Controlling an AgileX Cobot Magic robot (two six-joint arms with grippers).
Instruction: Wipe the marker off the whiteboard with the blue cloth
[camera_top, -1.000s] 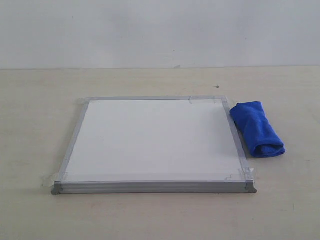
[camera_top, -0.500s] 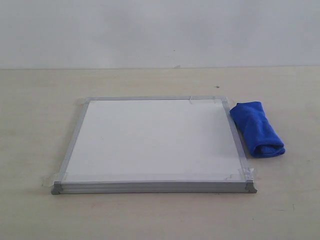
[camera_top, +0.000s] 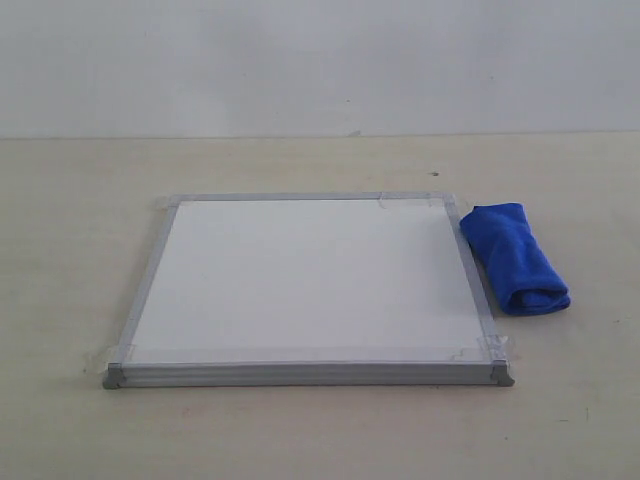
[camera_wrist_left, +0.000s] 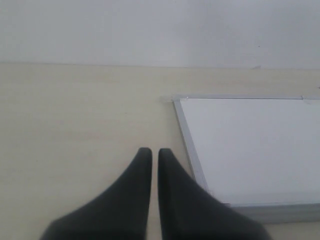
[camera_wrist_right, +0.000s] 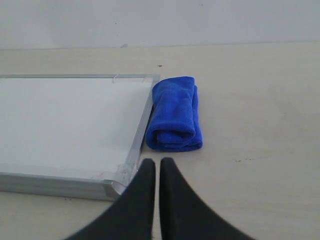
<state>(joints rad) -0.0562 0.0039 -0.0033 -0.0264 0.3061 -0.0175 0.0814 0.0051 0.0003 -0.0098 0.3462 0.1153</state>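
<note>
The whiteboard (camera_top: 310, 285) lies flat on the table, its white face blank; no marker line shows on it in any view. The blue cloth (camera_top: 514, 258), a rolled oblong, rests on the table touching the board's right frame. Neither gripper appears in the exterior view. In the left wrist view my left gripper (camera_wrist_left: 151, 152) is shut and empty, just off the whiteboard (camera_wrist_left: 250, 145) at its near-left corner. In the right wrist view my right gripper (camera_wrist_right: 153, 162) is shut and empty, a short way in front of the blue cloth (camera_wrist_right: 175, 112) and beside the whiteboard (camera_wrist_right: 70, 120) corner.
The pale wooden table (camera_top: 80, 250) stretches around the board on all sides. A plain light wall (camera_top: 320, 60) rises behind it. Clear tape bits (camera_top: 478, 349) hold the board's corners down.
</note>
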